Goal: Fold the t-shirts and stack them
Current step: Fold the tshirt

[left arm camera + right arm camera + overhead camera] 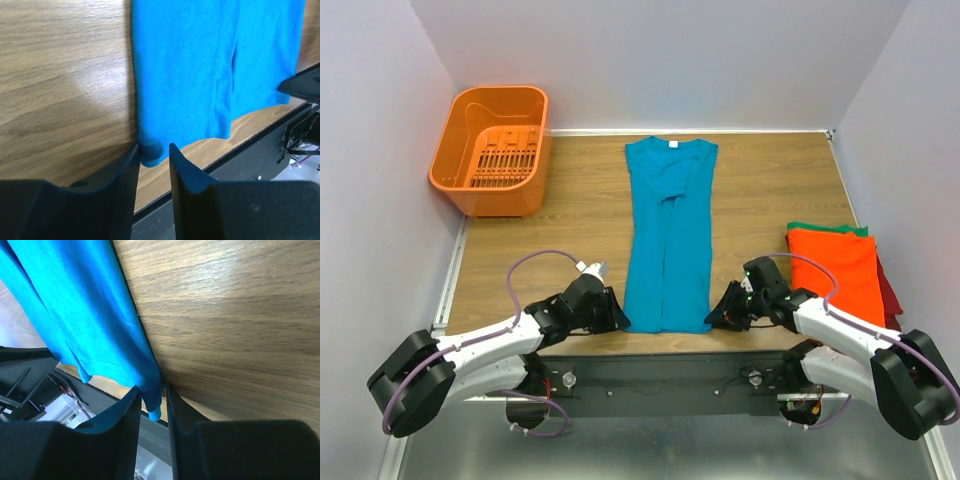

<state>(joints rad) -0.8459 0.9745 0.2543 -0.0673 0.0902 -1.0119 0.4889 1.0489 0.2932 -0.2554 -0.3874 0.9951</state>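
The teal-blue cloth short-sleeved t-shirt (668, 240) lies flat on the brown wooden table (580, 210). It is folded into a long narrow strip, with its bottom hem spanning the space between the two claws and its collar at the far end, well beyond both.

Far beyond the left claw (615, 312) and off to its left stands an orange plastic slotted basket (490, 150), well apart from the shirt.

The left claw sits low at the near left corner of the hem. In the left wrist view, its two black fingers (125, 175) stand either side of that rolled corner. The cloth touches one finger, while a thin strip of table shows before the other, so this claw is released and not clamped.

At the shirt's far end, a small white neck tag (672, 145) shows in the collar.

The right claw (720, 312) sits at the near right corner of the hem. In the right wrist view, the corner hangs between its black fingers (125, 420), which stand close on either side. I cannot tell whether they are actually pinching it.

Just beyond the right claw and to its right lies a stack of folded shirts. The orange cloth t-shirt (835, 275) is on top. A green cloth t-shirt (825, 229) peeks out at the far edge, and a dark red cloth t-shirt (890, 295) shows along the right edge.
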